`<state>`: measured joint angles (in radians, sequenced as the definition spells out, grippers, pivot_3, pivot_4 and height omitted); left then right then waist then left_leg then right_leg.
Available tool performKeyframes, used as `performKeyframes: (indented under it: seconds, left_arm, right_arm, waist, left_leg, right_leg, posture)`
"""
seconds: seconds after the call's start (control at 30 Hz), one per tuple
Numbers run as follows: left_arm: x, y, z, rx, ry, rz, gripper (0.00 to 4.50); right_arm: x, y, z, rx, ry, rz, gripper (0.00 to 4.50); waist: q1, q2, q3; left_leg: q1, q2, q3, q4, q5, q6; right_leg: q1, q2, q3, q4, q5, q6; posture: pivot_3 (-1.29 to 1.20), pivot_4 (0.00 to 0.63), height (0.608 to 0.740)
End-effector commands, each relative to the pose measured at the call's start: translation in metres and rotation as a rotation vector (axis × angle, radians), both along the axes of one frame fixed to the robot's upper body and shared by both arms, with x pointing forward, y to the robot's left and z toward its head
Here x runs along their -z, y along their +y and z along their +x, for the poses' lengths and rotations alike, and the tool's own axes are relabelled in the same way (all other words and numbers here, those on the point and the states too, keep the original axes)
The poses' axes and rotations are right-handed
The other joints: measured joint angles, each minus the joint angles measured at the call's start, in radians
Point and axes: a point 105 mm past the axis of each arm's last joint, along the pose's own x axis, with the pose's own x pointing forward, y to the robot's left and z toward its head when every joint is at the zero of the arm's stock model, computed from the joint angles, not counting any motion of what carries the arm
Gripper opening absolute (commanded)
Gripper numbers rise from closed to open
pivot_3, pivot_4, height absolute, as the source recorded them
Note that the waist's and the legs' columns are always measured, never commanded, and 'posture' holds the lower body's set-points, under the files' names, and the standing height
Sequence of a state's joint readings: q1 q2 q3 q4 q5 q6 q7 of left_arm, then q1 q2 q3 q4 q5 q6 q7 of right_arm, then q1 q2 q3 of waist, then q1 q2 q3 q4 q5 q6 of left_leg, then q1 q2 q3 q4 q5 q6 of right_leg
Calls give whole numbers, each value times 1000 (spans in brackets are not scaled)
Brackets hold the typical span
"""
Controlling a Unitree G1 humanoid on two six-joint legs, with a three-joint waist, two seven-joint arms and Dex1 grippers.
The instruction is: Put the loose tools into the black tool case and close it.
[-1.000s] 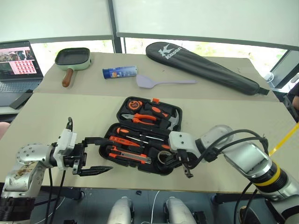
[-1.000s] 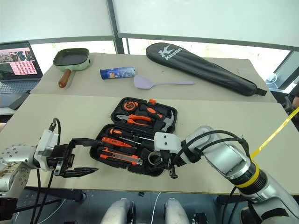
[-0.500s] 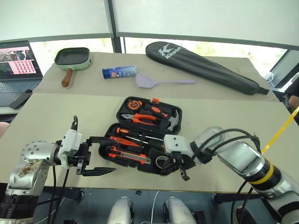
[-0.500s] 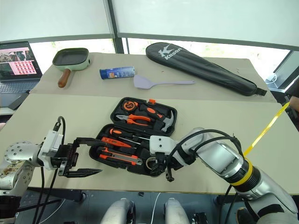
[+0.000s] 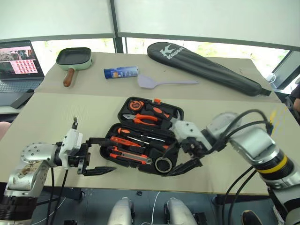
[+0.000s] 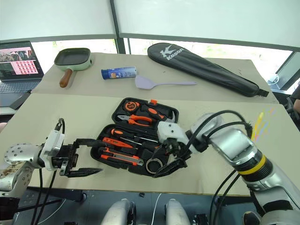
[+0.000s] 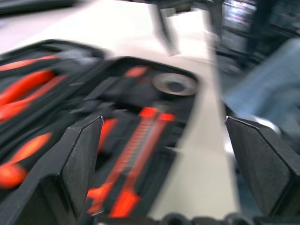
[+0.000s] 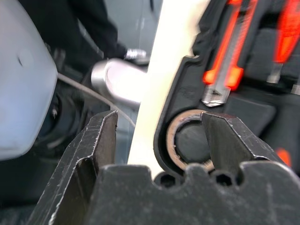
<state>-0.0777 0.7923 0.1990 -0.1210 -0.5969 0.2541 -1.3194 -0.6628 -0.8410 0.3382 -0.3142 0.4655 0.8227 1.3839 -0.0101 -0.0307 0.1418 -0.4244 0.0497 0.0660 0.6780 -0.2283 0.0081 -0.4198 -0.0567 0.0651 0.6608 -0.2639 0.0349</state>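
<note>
The black plastic clamshell tool case [image 5: 146, 136] is seen lying open near the front edge of the pale beige surface [image 5: 56, 112], its lid half laid flat behind the tray half. The recesses are filled: orange-and-black-handled screwdrivers [image 5: 132, 136] and a black-and-orange utility knife [image 5: 131, 157] are seated in the tray, and a small dark tape roll [image 5: 163, 164] is found in the front corner recess nearest the right arm. No loose tool is seen left on the surface around the case (the slim tester pen cannot be picked out among the orange handles). The loading therefore appears done, and the closing and latching are judged to be what is left.

The right pincer [image 5: 186, 161] is held just over the tape-roll corner with its jaws parted and nothing between them. The left pincer [image 5: 96, 155] is poised beside the case's opposite end, spread wide and empty.
</note>
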Motion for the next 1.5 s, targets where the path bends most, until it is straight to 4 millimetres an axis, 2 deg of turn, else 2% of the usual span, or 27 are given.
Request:
performKeyframes:
  seconds: [0.03, 0.17, 0.27, 0.3, 0.33, 0.37, 0.5, 0.63, 0.83, 1.07, 1.23, 1.33, 1.4, 1.43, 1.47, 1.5]
  left_arm:
    - [-11, 26, 29, -245, -38, -63, 3374]
    - [-2, 37, 61, -439, -56, -7, 1928]
    - [13, 48, 99, -613, -56, 60, 799]
    - [18, 46, 107, -625, -46, 71, 581]
    - [22, 42, 113, -619, -38, 76, 133]
    - [27, 35, 117, -597, -17, 73, 55]
    - [43, 8, 129, -491, 30, 122, 55]
    - [43, -10, 133, -402, 28, 131, 55]
    - [51, -28, 108, -199, 73, 137, 55]
    - [49, -36, 91, -177, 52, 92, 55]
    - [41, -28, 88, -230, 67, 36, 55]
    - [40, -10, 89, -306, 50, 80, 55]
    - [36, 5, 90, -383, 77, 100, 0]
    - [34, 13, 90, -417, 105, 110, 557]
    - [27, 18, 87, -422, 134, 88, 765]
    - [20, 22, 84, -426, 154, 70, 1197]
  right_arm:
    - [1, -29, 31, 210, -161, 68, 2305]
    - [14, -53, 59, 424, -341, 108, 943]
    - [27, -61, 71, 543, -409, 138, 8]
    - [33, -61, 73, 555, -429, 132, 0]
    - [37, -60, 74, 555, -442, 123, 0]
    - [40, -58, 76, 562, -455, 122, 0]
    - [52, -49, 81, 587, -443, 102, 0]
    - [55, -41, 81, 577, -444, 117, 0]
    - [50, -44, 82, 592, -445, 140, 0]
    - [50, -54, 79, 599, -444, 127, 0]
    - [56, -67, 79, 618, -453, 92, 0]
    - [52, -81, 78, 673, -402, 95, 0]
    - [45, -87, 71, 687, -334, 117, 575]
    - [41, -89, 69, 685, -327, 115, 783]
    - [37, -93, 66, 691, -310, 113, 1151]
    - [34, -96, 64, 698, -288, 114, 1537]
  waist:
    - [0, 0, 0]
    - [3, -1, 0]
    - [4, -2, 0]
    - [5, -2, 0]
    - [5, -2, 0]
    - [5, -2, 0]
    - [1, -2, 1]
    - [2, -2, 1]
    - [1, -2, 1]
    - [-1, -2, 1]
    - [-1, -2, 1]
    - [-1, -2, 1]
    - [-2, -2, 1]
    - [-2, -2, 1]
    - [-2, -2, 1]
    - [-2, -2, 1]
  left_leg:
    - [0, 0, 0, 0, 0, 0]
    - [-1, -1, 3, 0, 0, 0]
    - [-1, -1, 4, 0, 0, 0]
    - [0, -2, 4, 1, 0, 0]
    - [-1, -2, 4, 1, 1, -1]
    - [0, -2, 4, 1, 1, -1]
    - [-3, -2, 5, 1, 1, -1]
    - [-3, -3, 4, 1, 1, -1]
    - [-4, -3, 4, 1, 1, -1]
    - [-4, -2, 4, 1, 1, -1]
    - [-4, -2, 4, 1, 1, -1]
    - [-4, -2, 4, 1, 1, -1]
    - [-4, -2, 3, 1, 1, -1]
    - [-4, -2, 3, 1, 0, -1]
    - [-4, -2, 3, 1, 0, -1]
    - [-3, -2, 2, 1, 0, -1]
  right_leg:
    - [0, 0, 0, 0, 0, 0]
    - [0, 0, 0, 0, 0, 0]
    - [-1, 0, 1, 0, 0, 0]
    - [0, 0, 1, 1, 0, 0]
    - [0, 1, 1, 1, 0, 0]
    - [0, 0, 1, 2, 0, 0]
    - [-2, 0, 1, 1, 1, 1]
    - [-1, 0, 1, 1, 1, 1]
    - [-1, 0, 1, 0, 1, 1]
    - [-2, 0, 1, 1, 1, 1]
    - [-2, 0, 1, 1, 1, 1]
    - [-1, 0, 1, 1, 1, 1]
    - [-2, 0, 1, 1, 1, 1]
    - [-2, 0, 1, 1, 1, 1]
    - [-2, 0, 1, 1, 1, 1]
    - [-2, 0, 1, 1, 1, 1]
  posture:
    - [0, 150, 740]
    - [0, 150, 740]
    - [0, 150, 740]
    - [0, 150, 740]
    - [0, 150, 740]
    - [0, 150, 740]
    - [0, 150, 740]
    - [0, 150, 740]
    - [0, 150, 740]
    - [0, 150, 740]
    - [0, 150, 740]
    - [0, 150, 740]
    - [0, 150, 740]
    - [0, 150, 740]
    - [0, 150, 740]
    - [0, 150, 740]
